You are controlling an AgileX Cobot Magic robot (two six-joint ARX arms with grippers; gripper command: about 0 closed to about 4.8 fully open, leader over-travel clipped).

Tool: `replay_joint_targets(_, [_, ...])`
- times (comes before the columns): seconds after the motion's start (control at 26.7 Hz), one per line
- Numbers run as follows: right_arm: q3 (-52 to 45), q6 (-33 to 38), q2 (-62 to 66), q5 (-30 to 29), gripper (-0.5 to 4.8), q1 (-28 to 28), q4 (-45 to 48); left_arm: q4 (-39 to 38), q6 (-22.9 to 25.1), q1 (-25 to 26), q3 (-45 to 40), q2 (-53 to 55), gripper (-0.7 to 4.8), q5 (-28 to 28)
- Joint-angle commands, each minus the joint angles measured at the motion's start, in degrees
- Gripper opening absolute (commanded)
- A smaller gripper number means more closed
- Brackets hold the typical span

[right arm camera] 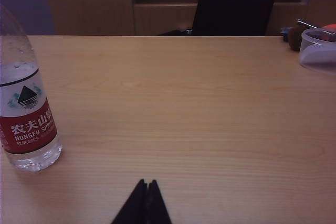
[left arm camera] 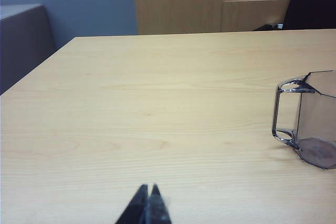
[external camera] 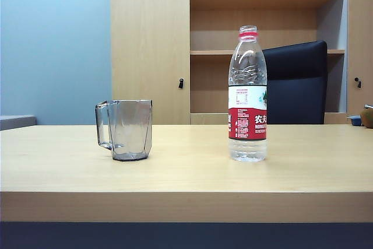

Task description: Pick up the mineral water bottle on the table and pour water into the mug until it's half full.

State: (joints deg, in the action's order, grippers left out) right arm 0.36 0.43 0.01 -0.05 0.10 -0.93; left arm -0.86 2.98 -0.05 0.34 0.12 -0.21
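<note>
The mineral water bottle stands upright and capless on the table, right of centre, with a red and white label and clear water visible at its base. The grey faceted mug stands left of centre, handle pointing left. Neither arm shows in the exterior view. In the left wrist view my left gripper is shut and empty over bare table, with the mug well off to one side. In the right wrist view my right gripper is shut and empty, apart from the bottle.
A dark office chair and a wooden shelf unit stand behind the table. A clear plastic container and small items sit at the table's far right edge. A grey ledge lies beyond the table's left side.
</note>
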Motion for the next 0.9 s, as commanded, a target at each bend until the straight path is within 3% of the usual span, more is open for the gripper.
replay_joint_targets(0.04, [-0.31,-0.04,-0.09,0.07,-0.01,-0.02,0.87,0.52,0.00,0.00,0.20,0.07,-0.05,0.02])
replay_joint_targets(0.34, [-0.28,0.72,-0.09,-0.11,-0.01,0.00,0.79,0.63,-0.59,0.00,0.22,0.07,-0.05,0.02])
replay_joint_targets(0.41, [0.63,7.89,-0.11,-0.09,-0.01,0.00,1.95,4.33,-7.61,-0.02,1.20,0.07,-0.05,3.13])
replay_joint_targets(0.45, [2.69,12.72,-0.15,-0.09,-0.01,-0.02,2.12,8.57,-13.31,-0.02,2.56,0.07,-0.06,7.13])
replay_joint_targets(0.52, [5.97,16.17,-0.13,-0.11,-0.02,0.00,1.64,12.24,-18.40,-0.04,4.68,0.07,-0.06,9.29])
replay_joint_targets(0.67, [15.08,17.16,0.09,-0.22,-0.02,0.00,-5.88,6.05,-27.82,-0.02,11.61,0.07,-0.06,11.10])
replay_joint_targets(0.75, [19.98,16.31,0.46,-1.79,-0.02,0.00,-11.08,1.90,-28.00,-0.02,15.08,0.09,-0.06,12.76])
replay_joint_targets(0.9, [27.61,8.44,2.32,-8.41,-0.02,0.00,-17.92,-1.75,-23.19,-0.02,20.50,2.25,-0.06,20.13])
